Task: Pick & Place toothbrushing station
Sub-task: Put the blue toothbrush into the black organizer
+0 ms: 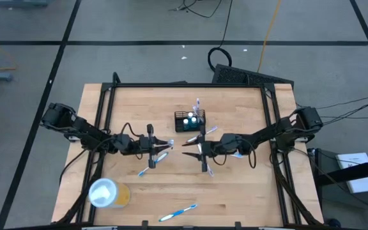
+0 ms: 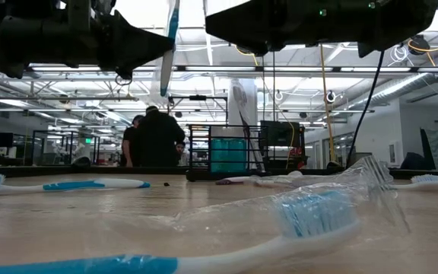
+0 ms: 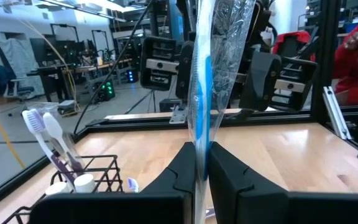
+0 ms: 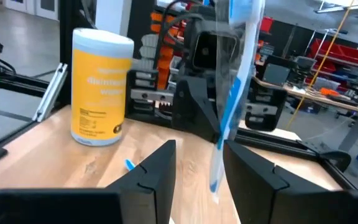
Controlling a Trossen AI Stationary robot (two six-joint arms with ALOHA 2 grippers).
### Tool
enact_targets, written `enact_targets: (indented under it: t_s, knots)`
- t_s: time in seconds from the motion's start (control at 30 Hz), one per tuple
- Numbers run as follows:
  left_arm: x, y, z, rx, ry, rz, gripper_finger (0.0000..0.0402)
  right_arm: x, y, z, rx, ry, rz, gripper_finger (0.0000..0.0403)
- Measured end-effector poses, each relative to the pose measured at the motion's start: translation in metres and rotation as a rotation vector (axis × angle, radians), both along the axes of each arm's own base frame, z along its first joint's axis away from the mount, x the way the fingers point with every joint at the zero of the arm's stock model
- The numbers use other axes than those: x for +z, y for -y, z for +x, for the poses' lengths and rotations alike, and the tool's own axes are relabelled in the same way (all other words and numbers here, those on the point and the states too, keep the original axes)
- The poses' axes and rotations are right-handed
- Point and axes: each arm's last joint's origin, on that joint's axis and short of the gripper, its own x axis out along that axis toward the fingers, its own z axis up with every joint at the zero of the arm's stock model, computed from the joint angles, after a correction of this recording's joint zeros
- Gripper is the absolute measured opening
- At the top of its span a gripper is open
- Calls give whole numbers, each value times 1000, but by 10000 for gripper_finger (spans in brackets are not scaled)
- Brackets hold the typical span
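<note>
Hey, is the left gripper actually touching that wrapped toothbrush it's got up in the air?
Touching. The left wrist view shows the left gripper with both dark fingers pressed against the wrapped toothbrush, with no gap on either side.

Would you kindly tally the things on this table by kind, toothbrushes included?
Black wire-mesh rectangular holder: 1
Yellow wipes canister with white lid: 1
Toothbrushes standing in the holder: 2
Clear-wrapped blue-and-white toothbrush pinched in the left hand: 1
Toothbrushes lying on the wooden table: at least 3
Total: at least 8

bright overhead light, blurred foreground
</note>
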Motion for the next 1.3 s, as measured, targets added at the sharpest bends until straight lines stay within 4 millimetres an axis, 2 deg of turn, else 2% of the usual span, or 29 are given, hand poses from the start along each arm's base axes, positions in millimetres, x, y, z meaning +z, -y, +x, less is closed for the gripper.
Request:
enact_targets:
  t_s: [1.3]
  knots:
    - [-1,-5,1,2,-6,-15,19,-5,-1,0,33,-40,32,128]
